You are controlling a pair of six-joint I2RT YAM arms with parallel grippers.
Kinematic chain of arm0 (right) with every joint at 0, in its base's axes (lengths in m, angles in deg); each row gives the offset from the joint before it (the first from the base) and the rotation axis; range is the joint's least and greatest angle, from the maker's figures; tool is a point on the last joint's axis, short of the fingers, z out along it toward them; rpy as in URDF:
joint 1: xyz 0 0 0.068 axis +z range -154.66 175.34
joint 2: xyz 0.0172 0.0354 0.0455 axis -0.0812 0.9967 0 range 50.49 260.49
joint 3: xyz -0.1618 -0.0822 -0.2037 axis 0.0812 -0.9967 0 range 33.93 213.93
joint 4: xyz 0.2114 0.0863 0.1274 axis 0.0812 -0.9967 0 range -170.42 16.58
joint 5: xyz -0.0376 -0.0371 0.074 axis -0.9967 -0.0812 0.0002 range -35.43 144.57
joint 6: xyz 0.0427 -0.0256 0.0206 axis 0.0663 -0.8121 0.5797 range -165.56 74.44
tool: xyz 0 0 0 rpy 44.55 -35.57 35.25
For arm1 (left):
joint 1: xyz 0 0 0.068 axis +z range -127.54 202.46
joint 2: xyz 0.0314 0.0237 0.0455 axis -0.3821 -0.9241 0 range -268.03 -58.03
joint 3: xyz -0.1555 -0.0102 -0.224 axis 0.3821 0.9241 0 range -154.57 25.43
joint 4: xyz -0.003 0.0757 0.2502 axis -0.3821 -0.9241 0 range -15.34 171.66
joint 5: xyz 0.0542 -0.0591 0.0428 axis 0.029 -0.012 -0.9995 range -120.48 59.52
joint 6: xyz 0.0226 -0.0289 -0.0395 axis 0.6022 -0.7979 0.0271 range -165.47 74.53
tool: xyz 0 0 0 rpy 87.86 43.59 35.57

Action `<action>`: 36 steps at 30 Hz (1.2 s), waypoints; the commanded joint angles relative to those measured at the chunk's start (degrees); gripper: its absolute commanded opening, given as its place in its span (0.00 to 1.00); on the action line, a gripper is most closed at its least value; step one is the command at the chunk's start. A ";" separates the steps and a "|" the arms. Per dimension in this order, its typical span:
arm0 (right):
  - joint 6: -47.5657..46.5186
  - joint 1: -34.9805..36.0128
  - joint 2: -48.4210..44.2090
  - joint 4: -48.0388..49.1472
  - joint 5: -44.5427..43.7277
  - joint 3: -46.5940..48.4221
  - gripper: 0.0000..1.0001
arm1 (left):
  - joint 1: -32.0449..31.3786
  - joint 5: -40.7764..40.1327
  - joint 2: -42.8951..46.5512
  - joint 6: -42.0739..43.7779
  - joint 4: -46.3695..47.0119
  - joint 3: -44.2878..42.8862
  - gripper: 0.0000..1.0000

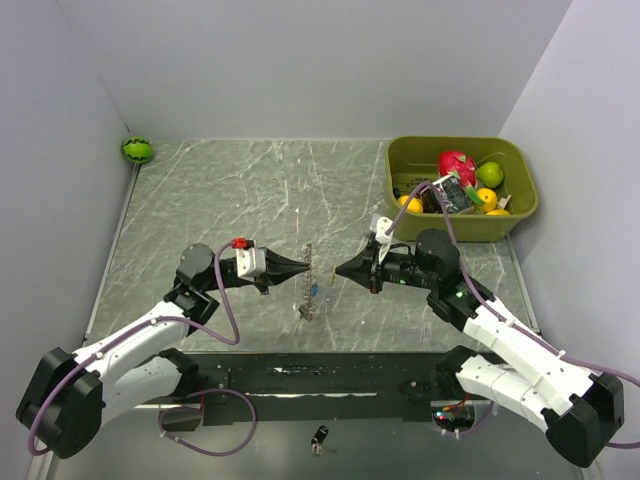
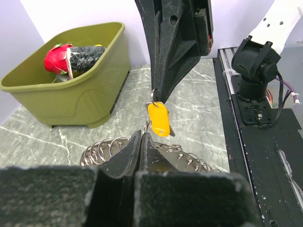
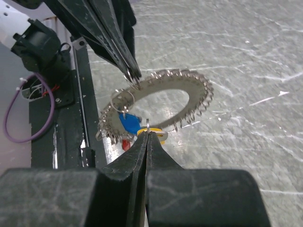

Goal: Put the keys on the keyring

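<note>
**The keyring (image 3: 199, 92) stands on edge over the middle of the table (image 1: 220, 190), between our two grippers.**
A blue key (image 3: 128, 122) and a red key (image 3: 125, 143) hang at its lower rim. Our left gripper (image 3: 134, 80) is clamped on the ring's toothed edge. Facing it, our right gripper (image 3: 147, 131) pinches the small loop of a yellow key (image 2: 158, 118) just beside the ring. An olive bin (image 1: 450, 228) sits at the table's far right corner.

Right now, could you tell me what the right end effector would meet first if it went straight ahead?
Probably the large grey toothed metal keyring, held upright just ahead by the left end effector.
</note>
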 commanded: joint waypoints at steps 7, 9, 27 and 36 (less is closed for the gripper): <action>-2.77 -0.37 3.88 -0.91 6.62 6.82 0.00 | -0.91 -0.07 -0.81 2.84 0.98 -4.41 0.01; -3.04 -0.28 4.51 -2.31 7.50 7.18 0.00 | -1.09 -0.51 -0.72 2.84 1.07 -4.14 0.01; -3.22 -0.11 7.76 -4.42 8.38 10.78 0.00 | -2.93 -2.01 -1.43 4.94 -2.27 -5.29 0.01; -4.09 0.16 9.33 -6.18 6.45 11.30 0.00 | -3.46 -2.89 -1.78 5.56 -3.68 -5.81 0.01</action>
